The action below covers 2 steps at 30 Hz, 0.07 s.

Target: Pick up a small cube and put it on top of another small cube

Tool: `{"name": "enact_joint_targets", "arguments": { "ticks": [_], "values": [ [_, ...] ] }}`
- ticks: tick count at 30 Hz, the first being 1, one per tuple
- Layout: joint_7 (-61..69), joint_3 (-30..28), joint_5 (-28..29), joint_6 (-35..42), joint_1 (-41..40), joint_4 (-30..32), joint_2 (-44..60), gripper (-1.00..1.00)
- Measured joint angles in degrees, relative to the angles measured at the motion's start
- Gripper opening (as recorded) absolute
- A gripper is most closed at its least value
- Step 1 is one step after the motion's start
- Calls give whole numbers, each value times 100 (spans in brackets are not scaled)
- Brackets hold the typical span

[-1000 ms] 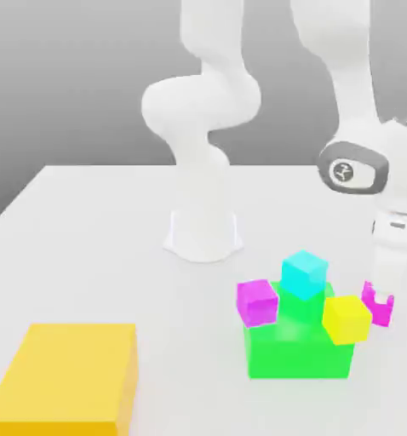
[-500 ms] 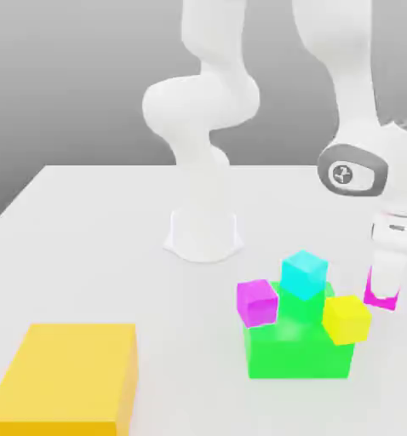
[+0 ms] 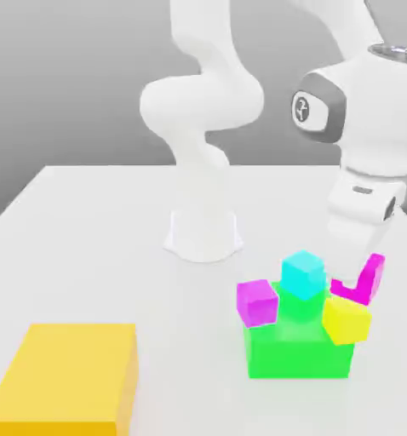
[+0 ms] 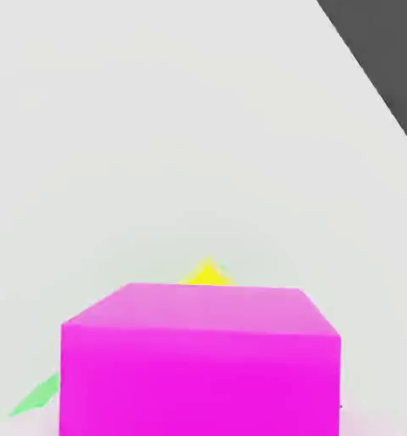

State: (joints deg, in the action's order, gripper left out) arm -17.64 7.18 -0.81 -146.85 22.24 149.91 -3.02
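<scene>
One small cube (image 3: 370,279), magenta-pink, hangs tilted in my gripper (image 3: 358,271), which is shut on it just above the table, at the exterior view's right of the green block (image 3: 299,347). The hand view has this held cube (image 4: 198,358) close up. The other small cube (image 3: 257,301) rests against the green block's upper corner on the exterior view's left. A cyan cube (image 3: 304,274) sits on the green block, and a yellow small cube (image 3: 346,318) leans at its right corner, partly covering the held cube.
A large yellow block (image 3: 66,379) lies near the front at the exterior view's left. The arm's white base (image 3: 203,234) stands on the white table (image 3: 88,255) behind the blocks. A yellow tip (image 4: 207,274) and a green sliver (image 4: 38,398) peek past the held cube.
The hand has risen, tilted and swung toward the exterior view's left, carrying the magenta cube up from the table to beside the yellow small cube.
</scene>
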Motion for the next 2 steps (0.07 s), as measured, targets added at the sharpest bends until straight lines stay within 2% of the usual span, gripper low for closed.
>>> {"name": "enact_joint_targets", "arguments": {
  "ticks": [2],
  "values": [
    [0,0,0,0,0,0,0,100]
  ]
}}
